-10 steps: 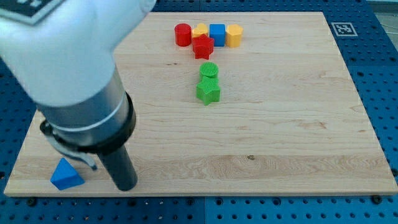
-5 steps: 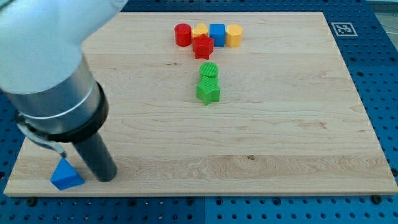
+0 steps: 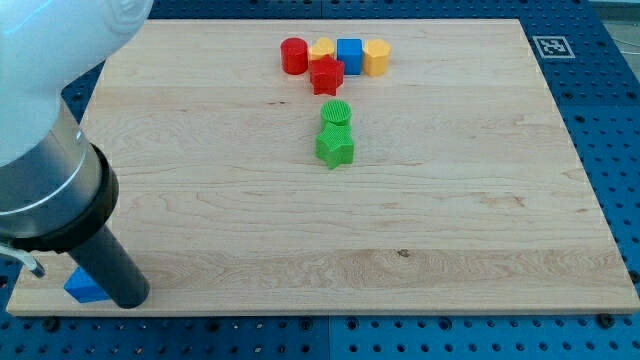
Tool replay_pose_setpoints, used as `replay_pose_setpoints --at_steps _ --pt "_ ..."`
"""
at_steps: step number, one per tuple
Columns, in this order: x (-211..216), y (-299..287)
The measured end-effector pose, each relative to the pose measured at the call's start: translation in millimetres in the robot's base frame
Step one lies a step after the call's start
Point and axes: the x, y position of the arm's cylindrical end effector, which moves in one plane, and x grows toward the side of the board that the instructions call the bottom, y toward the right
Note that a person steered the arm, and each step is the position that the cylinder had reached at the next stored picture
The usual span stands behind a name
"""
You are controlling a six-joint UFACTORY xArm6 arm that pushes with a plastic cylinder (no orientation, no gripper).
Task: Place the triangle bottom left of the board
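Camera view, showing a pale wooden worktop (image 3: 450,230) with visible grain, lying on a blue perforated base (image 3: 610,120); the tool is a plain dark rod with nothing to open or close, so no width or grasp applies; my tip (image 3: 130,300) rests at the view's bottom left, touching or just beside the blue triangle (image 3: 84,288). A good part of that block shows past the rod; its shape cannot be confirmed here, and it is identified from the task. It sits very near the worktop's bottom left corner, so the placement appears nearly or fully complete.

Risks, as judged: a further push toward the view's bottom would likely slide the block off the edge, since little bare wood remains beyond it; a sloped face may also let the tip ride off sideways and spin the block.

Other pieces, well apart at the view's top: a red cylinder (image 3: 294,55), a yellow block (image 3: 321,48) partly hidden, a blue cube (image 3: 349,53) and a yellow hexagonal block (image 3: 376,57) in a row; a red star-like block (image 3: 326,76) just below them; a ribbed green cylinder (image 3: 336,114) touching a green star-like block (image 3: 335,147). All look like smooth matte plastic.
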Motion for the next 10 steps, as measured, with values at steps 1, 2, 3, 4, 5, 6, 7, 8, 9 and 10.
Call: replay_pose_setpoints --at_steps 1,2,3,4,5,6,7,8,9,10 --pt "2 -8" --pt "3 -16" --pt "4 -23" --pt "4 -30" --pt "4 -37" --pt "4 -44" --pt "4 -52" --pt "4 -59" --pt "4 -67" --pt "4 -75"
